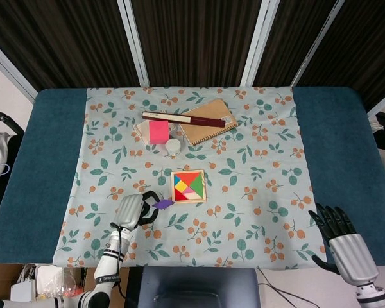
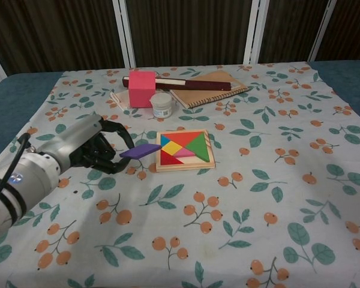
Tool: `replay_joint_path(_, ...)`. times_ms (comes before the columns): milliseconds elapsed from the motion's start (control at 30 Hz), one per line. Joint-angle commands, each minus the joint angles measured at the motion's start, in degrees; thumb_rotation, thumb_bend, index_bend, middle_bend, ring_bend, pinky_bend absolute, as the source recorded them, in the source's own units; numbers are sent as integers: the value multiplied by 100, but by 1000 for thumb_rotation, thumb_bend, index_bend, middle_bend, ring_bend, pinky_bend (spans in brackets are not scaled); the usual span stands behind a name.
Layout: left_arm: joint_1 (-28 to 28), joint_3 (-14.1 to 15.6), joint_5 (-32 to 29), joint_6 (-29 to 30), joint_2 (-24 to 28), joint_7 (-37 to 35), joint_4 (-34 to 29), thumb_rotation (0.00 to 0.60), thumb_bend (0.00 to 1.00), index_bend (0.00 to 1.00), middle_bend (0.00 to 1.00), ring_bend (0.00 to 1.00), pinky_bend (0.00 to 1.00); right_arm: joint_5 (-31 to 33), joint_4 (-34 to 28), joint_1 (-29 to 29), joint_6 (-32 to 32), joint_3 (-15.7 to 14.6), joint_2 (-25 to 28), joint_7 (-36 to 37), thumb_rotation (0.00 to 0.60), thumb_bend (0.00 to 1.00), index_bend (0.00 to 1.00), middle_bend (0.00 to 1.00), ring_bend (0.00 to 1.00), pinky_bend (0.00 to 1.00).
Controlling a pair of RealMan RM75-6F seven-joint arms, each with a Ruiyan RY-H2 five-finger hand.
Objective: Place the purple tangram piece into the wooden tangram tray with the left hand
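Observation:
My left hand (image 2: 93, 146) pinches the flat purple tangram piece (image 2: 141, 150) and holds it above the cloth, just left of the wooden tangram tray (image 2: 211, 161). In the head view the same hand (image 1: 131, 210) carries the purple piece (image 1: 162, 204) near the tray's (image 1: 204, 187) front left corner. The tray holds red, green, yellow, blue and pink pieces. My right hand (image 1: 341, 235) hovers above the table's front right, fingers spread, holding nothing.
At the back of the floral cloth sit a pink block (image 2: 141, 88), a small white jar (image 2: 162, 104), a dark red flat case (image 2: 186, 83) and a tan notebook (image 2: 210, 88). Teal table surface (image 1: 346, 141) flanks the cloth on both sides.

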Motion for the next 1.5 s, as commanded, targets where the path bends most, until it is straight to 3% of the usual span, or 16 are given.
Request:
replay_joint_path(33, -300, -195, -319, -166, -178, 196, -30, 600, 401, 574, 1000, 1000, 1000, 12, -13, 1, -2, 1, 16, 25, 600, 121, 0, 0, 0, 0)
replay_joint_path(300, -787, -332, -508, -250, -639, 382, 508, 600, 402, 575, 1000, 1000, 1000, 4, 8, -27, 71, -20, 104, 203, 600, 121, 0, 0, 0, 0)
replay_joint_path(600, -1357, -504, -477, -645, -1117, 108, 1720, 600, 400, 584, 1000, 1000, 1000, 60, 24, -57, 175, 9, 210, 474, 600, 121, 0, 0, 0, 0)
replay_joint_path(933, -1698, -621, -355, -1078, -1170, -426, 2187, 600, 401, 574, 1000, 1000, 1000, 62, 25, -48, 154, 3, 261, 561, 600, 121, 0, 0, 0, 0)
replay_joint_path(1500, -2035, -317, 566, -1441, -1188, -1622, 3188, 600, 401, 576, 1000, 1000, 1000, 78, 33, -95, 214, 20, 257, 563, 600, 121, 0, 0, 0, 0)
